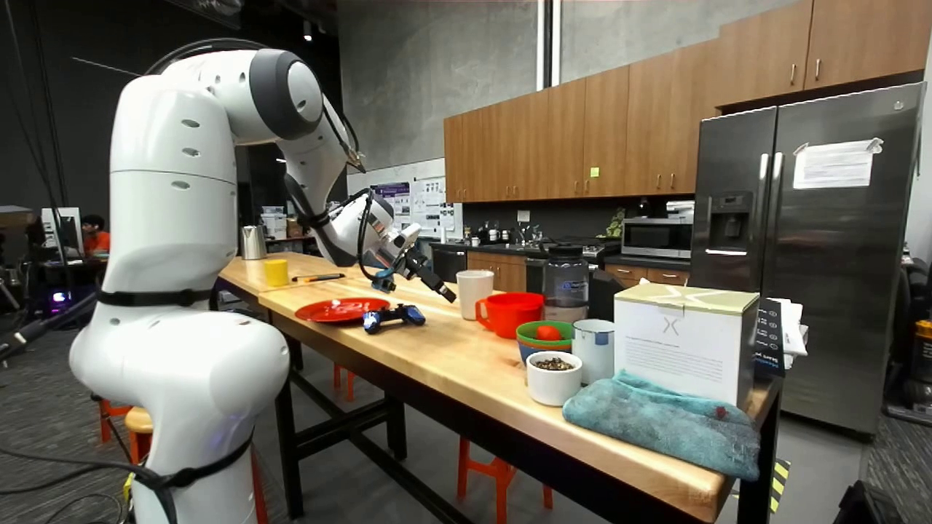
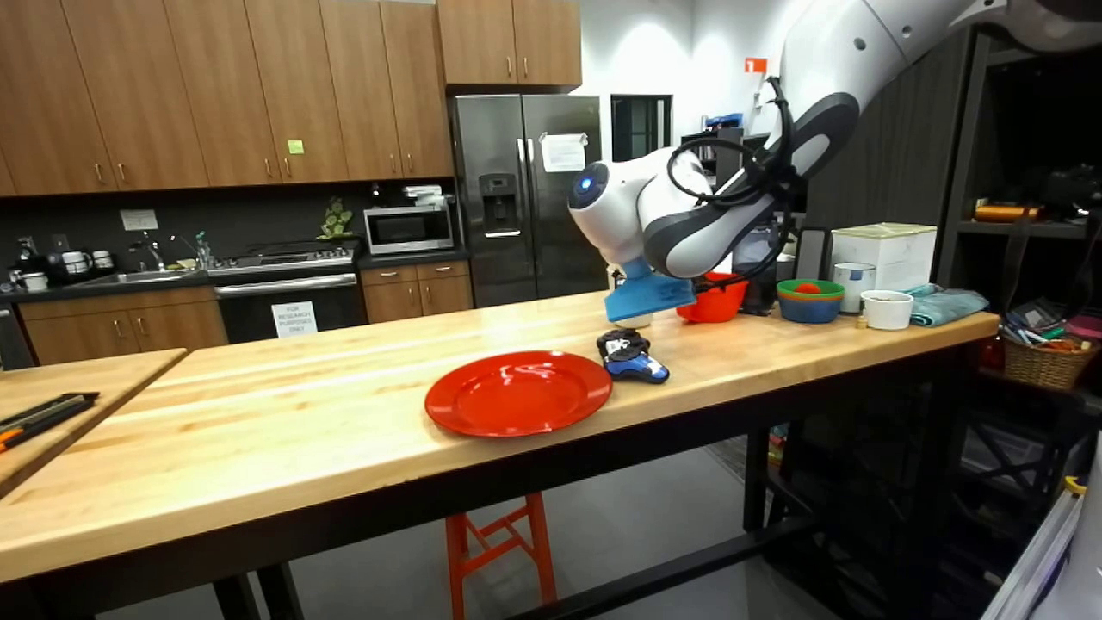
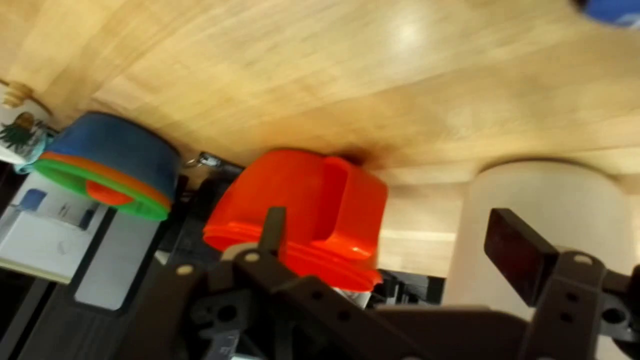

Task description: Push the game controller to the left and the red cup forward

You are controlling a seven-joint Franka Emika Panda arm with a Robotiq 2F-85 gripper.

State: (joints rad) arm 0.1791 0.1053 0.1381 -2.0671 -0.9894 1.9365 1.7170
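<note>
The game controller point(image 1: 394, 317), blue and black, lies on the table beside the red plate; it also shows in an exterior view point(image 2: 634, 357), and its blue edge shows in the wrist view's top right corner point(image 3: 615, 10). The red cup point(image 1: 518, 313) stands upright with its handle toward the gripper; it shows in an exterior view point(image 2: 719, 301) and in the wrist view point(image 3: 295, 195). My gripper point(image 1: 445, 291) is above the table between controller and cup. In the wrist view the jaws point(image 3: 387, 225) are wide apart with nothing between the pads, the red cup behind the left finger.
A tall white cup point(image 1: 475, 290) stands close to the gripper, behind the right finger in the wrist view point(image 3: 545, 215). The red plate point(image 2: 516, 394) lies beside the controller. Stacked bowls point(image 2: 809, 303), a dark bottle point(image 1: 566, 280) and a white box point(image 1: 677, 342) stand past the red cup.
</note>
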